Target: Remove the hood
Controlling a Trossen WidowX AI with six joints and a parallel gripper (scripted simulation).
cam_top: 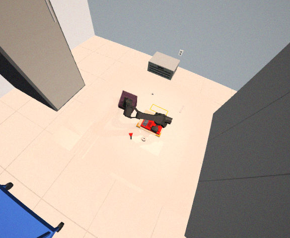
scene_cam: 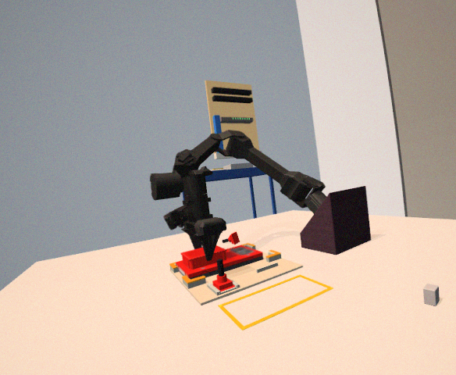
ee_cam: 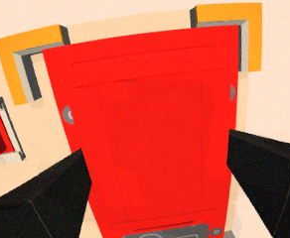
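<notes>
The toy car is red and sits on a pale board. Its hood is a raised red box at the car's left end in the exterior view, and it sits on the car. My gripper points down over the hood, with one black finger on each long side. It is shut on the hood. The fingers hide part of the hood's sides. The marked area is a yellow outline on the table beside the board.
The board carries orange corner brackets and a red piece with a black post close to the gripper. A red-and-black piece, a pale ring and a grey block also lie about.
</notes>
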